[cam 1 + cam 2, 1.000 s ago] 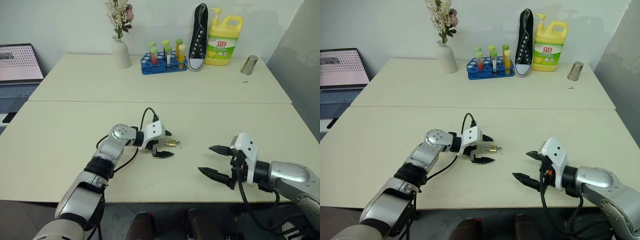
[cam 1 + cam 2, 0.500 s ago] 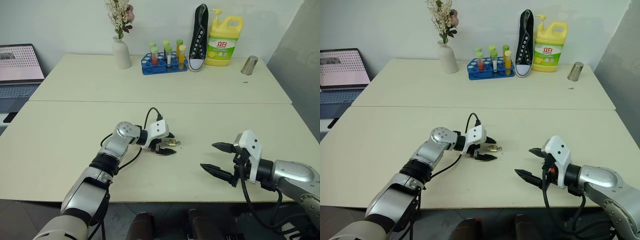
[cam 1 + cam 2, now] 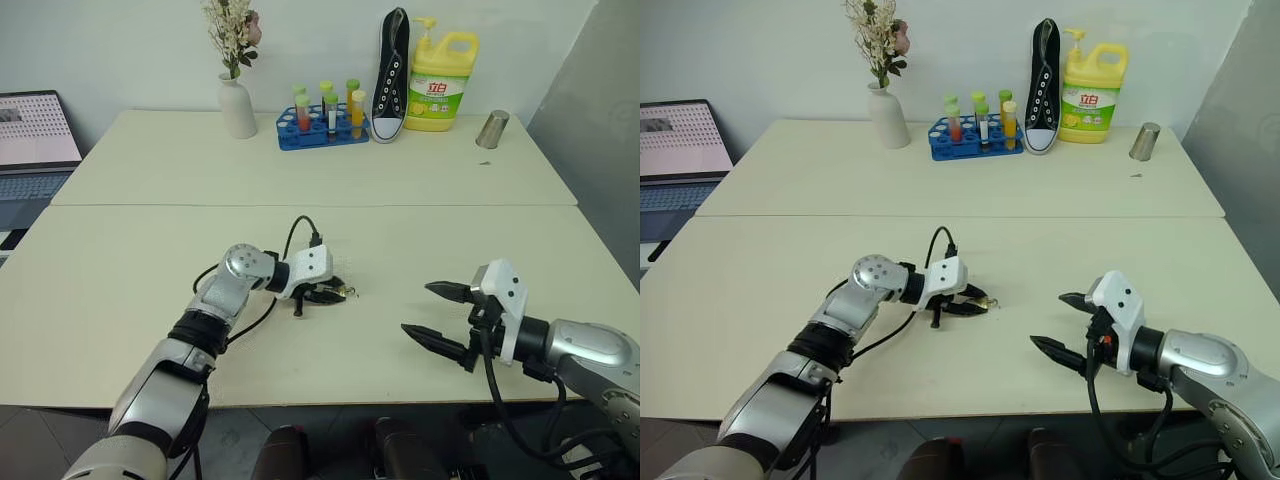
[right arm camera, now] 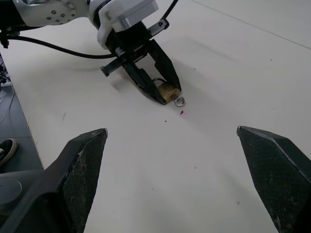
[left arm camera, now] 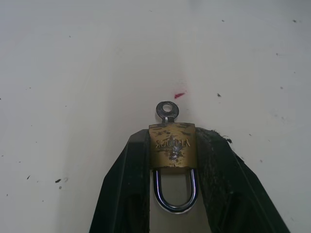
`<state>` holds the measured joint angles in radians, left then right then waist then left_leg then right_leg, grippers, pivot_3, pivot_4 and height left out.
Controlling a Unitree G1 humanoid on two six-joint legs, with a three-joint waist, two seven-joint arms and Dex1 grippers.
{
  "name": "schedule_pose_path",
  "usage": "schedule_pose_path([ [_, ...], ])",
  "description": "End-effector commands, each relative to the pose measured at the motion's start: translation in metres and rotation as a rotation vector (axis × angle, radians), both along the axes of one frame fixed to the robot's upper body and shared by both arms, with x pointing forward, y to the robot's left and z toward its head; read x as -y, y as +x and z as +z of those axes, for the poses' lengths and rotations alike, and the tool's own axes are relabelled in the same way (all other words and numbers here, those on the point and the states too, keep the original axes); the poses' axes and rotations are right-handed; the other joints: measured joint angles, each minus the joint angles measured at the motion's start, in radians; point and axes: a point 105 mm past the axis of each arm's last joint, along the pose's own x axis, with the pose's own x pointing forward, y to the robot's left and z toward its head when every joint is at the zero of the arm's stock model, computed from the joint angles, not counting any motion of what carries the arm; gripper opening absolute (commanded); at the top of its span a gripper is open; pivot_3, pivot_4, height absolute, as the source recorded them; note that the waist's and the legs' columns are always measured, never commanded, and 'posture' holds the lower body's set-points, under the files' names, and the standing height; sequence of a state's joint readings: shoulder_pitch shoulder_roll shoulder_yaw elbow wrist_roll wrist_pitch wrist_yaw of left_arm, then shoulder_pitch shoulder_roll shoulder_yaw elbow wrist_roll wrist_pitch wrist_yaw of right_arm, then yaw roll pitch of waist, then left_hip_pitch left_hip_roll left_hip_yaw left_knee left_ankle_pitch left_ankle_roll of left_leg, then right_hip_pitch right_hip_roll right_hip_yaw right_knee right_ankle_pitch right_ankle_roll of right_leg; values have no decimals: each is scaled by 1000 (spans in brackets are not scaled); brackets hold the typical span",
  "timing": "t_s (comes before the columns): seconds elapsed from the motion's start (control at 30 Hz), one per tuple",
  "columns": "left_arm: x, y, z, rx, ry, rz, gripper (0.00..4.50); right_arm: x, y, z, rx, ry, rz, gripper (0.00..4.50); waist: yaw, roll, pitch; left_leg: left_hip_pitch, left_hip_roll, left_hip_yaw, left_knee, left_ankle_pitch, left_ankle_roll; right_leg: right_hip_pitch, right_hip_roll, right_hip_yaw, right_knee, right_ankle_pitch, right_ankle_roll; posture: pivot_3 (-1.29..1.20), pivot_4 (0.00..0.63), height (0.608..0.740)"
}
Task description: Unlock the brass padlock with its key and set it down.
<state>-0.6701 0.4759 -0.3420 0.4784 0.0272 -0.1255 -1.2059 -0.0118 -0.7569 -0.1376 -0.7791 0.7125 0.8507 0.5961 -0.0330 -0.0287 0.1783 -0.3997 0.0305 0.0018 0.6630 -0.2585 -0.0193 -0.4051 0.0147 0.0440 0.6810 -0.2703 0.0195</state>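
Observation:
The brass padlock (image 5: 172, 148) lies on the cream table (image 3: 420, 230), near the centre. My left gripper (image 3: 335, 293) is shut on it, one black finger pressed against each side of the brass body. The silver shackle (image 5: 176, 191) points back between the fingers. The key (image 5: 166, 109) sticks out of the lock's far end, its round head resting on the table. The right wrist view shows the padlock (image 4: 168, 91) and key (image 4: 179, 101) at the left fingertips. My right gripper (image 3: 420, 310) hovers to the right of the lock, open and holding nothing.
Along the table's far edge stand a white vase of flowers (image 3: 237, 105), a blue test-tube rack (image 3: 322, 128), a black shoe (image 3: 391, 75), a yellow detergent bottle (image 3: 440, 80) and a metal cup (image 3: 490, 130). A laptop (image 3: 35, 140) sits at the far left.
My left gripper's fingers have closed from wide open onto the padlock's sides. The right gripper has stayed open and in place. The camera view has shifted slightly.

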Motion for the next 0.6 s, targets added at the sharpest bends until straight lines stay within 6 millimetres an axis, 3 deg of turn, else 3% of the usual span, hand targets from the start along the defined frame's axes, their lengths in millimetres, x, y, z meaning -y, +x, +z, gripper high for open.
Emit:
schedule_pose_path([
  [0.03, 2, -1, 25, 173, -57, -35, 967, -3, 0, 14, 78, 20, 16, 4500, 3, 0, 0, 0, 0, 0, 0, 0, 0, 0, 0, 0, 0, 0, 0, 0, 150, 740],
  [0.1, 5, -10, 45, 318, -125, -100, 967, -4, 2, 17, 95, 29, 18, 4500, 4, 0, 0, -1, 0, 0, 0, 0, 0, 0, -1, 0, 0, 0, 0, 0, 150, 740],
  [0.2, 3, -19, 56, 409, -157, -140, 967, -5, 2, 17, 99, 30, 24, 4500, 6, 0, 0, -1, -1, 1, 1, 0, 0, 0, -3, 0, -1, 0, 0, 0, 150, 740],
  [0.3, -6, -26, 78, 860, -120, -256, 967, -12, 6, 18, 75, 83, 58, 4500, 7, 0, 0, -1, -1, 1, 1, 0, 0, 0, -3, 0, -1, 0, 0, 0, 150, 740],
  [0.37, -8, -34, 78, 1028, -93, -348, 967, -15, 9, 18, 66, 91, 71, 4500, 6, 0, 0, 0, -1, 1, 0, 0, 0, 0, -3, 1, -1, 0, 0, 0, 150, 740],
  [0.6, -9, -39, 88, 1153, -231, -270, 967, -37, 28, 27, 30, 184, 167, 4500, 6, 0, 0, -1, -1, 2, 1, 0, 0, 0, -4, 0, -1, 2, -2, 0, 150, 740],
])
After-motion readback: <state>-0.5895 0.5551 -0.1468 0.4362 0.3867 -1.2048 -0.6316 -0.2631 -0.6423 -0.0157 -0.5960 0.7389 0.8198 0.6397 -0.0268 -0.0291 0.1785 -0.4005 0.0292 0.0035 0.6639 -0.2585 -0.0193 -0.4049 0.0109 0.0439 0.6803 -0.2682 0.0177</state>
